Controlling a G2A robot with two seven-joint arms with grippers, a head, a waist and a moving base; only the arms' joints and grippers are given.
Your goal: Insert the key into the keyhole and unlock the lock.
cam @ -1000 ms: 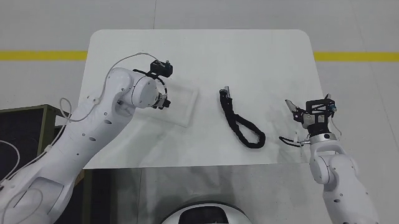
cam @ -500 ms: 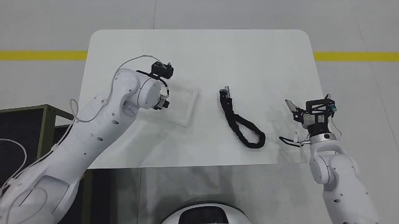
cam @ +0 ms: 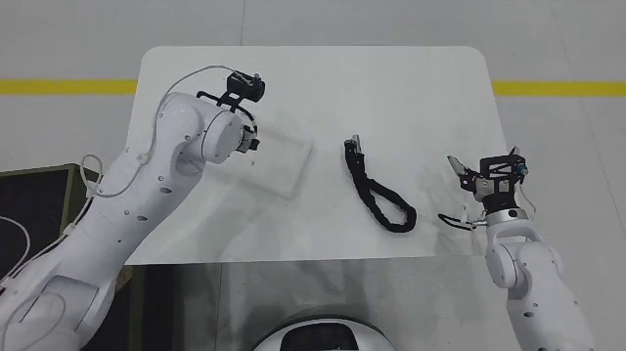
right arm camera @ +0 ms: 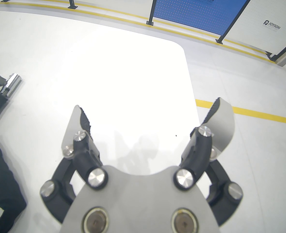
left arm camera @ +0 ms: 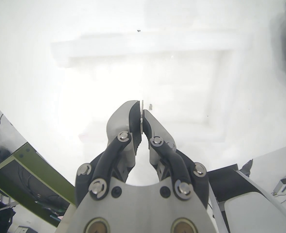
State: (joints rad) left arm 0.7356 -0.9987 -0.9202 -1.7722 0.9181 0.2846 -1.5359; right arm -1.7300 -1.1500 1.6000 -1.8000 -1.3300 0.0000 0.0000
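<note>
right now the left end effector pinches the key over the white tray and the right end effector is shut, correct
Not quite: the right end effector is open, fingers spread wide, as the right wrist view shows. The left end effector does pinch the key over the white tray.

Some robot lab or factory hall, I'd say: past my right fingers [right arm camera: 224,124] stand blue partition panels [right arm camera: 189,3] and yellow floor tape [right arm camera: 259,115].
</note>
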